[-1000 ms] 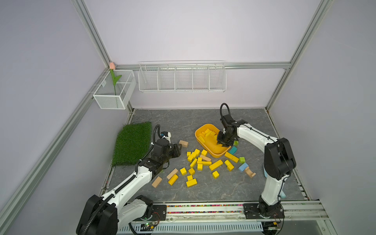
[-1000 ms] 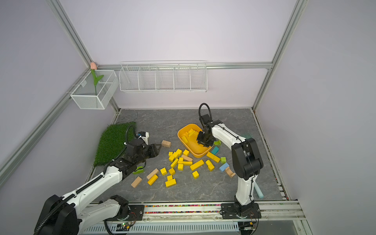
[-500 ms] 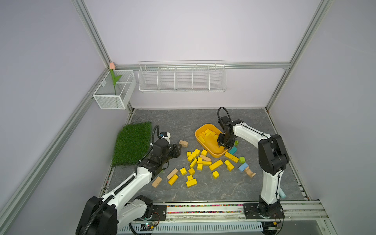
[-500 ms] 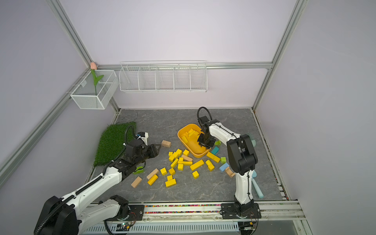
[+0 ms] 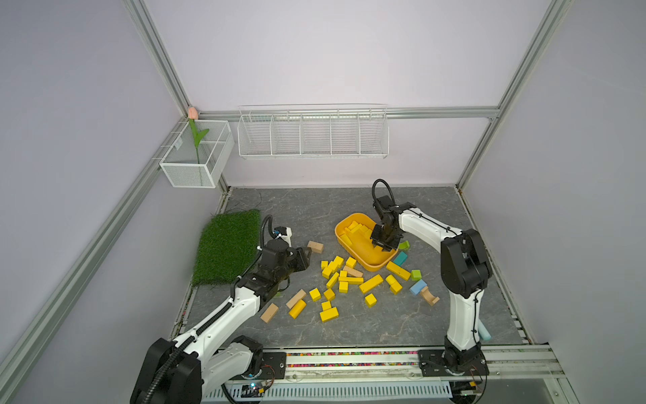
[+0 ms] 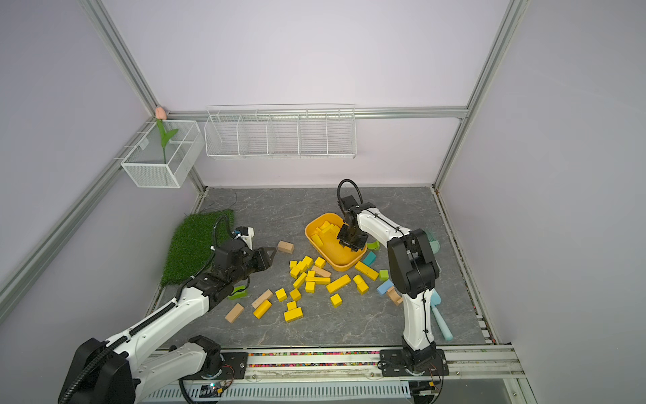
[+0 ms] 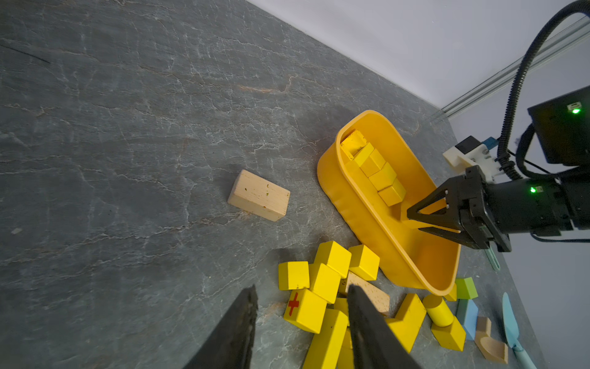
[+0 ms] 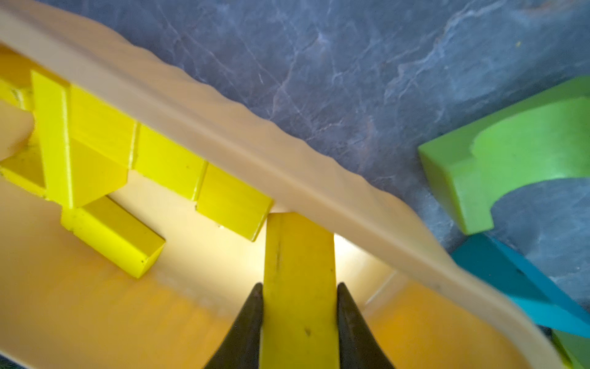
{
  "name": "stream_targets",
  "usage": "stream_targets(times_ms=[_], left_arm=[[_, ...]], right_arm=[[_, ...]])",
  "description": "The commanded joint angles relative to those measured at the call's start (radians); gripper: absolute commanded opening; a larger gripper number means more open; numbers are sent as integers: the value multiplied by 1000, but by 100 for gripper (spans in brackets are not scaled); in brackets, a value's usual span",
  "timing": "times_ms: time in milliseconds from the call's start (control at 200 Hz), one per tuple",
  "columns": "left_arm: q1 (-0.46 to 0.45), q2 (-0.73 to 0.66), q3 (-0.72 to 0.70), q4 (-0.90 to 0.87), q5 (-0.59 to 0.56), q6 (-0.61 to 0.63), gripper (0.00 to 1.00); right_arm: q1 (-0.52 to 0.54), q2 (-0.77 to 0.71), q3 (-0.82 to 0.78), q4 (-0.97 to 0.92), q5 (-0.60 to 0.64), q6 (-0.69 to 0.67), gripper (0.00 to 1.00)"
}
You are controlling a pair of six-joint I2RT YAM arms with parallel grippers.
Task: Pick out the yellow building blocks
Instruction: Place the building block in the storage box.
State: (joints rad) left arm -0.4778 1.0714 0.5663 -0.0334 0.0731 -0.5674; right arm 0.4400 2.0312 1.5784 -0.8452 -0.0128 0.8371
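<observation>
Right wrist view: the right gripper [image 8: 300,286] is closed on a long bright yellow painted wooden bar [image 8: 300,246], with one dark finger pressed against each of its long sides. The bar's paint is smooth, with a faint scuff line and a dark speck. Its long axis runs straight out from between the fingers. Its far end meets the inner wall of the yellow-orange oval plastic tub [image 8: 287,153], just under the rim. Whether the bar rests on the tub's floor I cannot tell.

Beside it, more yellow building blocks [image 8: 166,163] lie inside the tub in a row along the same wall, with a short bar and a wedge-like piece further in. Just outside that wall sit a lime-green arch-shaped block [image 8: 510,153] and a teal block [image 8: 517,281] on the grey marbled counter [image 8: 351,64].

In both top views the gripper points down into the tub's nearer end, and many loose yellow blocks are scattered on the counter in front of the tub.

The left gripper [image 7: 301,289] hovers over that cluster's edge with its fingers apart, holding nothing. A plain tan wooden block [image 7: 259,195] lies alone nearby.
</observation>
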Motion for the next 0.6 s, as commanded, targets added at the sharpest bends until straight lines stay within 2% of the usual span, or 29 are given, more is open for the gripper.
stream_targets(times_ms=[0, 205, 325, 400, 420, 595], left_arm=[[6, -9, -11, 21, 5, -9, 48], [8, -11, -11, 22, 5, -10, 48], [8, -10, -11, 22, 6, -10, 48], [8, -11, -11, 21, 7, -12, 48], [7, -10, -11, 21, 7, -10, 48], [8, -11, -11, 20, 7, -11, 48]], right_arm=[[-6, 17, 21, 23, 16, -35, 11], [-6, 22, 19, 22, 21, -41, 15], [-6, 15, 17, 31, 32, -54, 23], [-7, 8, 17, 46, 23, -62, 24], [-10, 5, 16, 52, 16, -63, 29], [-12, -34, -19, 140, -33, -61, 40]])
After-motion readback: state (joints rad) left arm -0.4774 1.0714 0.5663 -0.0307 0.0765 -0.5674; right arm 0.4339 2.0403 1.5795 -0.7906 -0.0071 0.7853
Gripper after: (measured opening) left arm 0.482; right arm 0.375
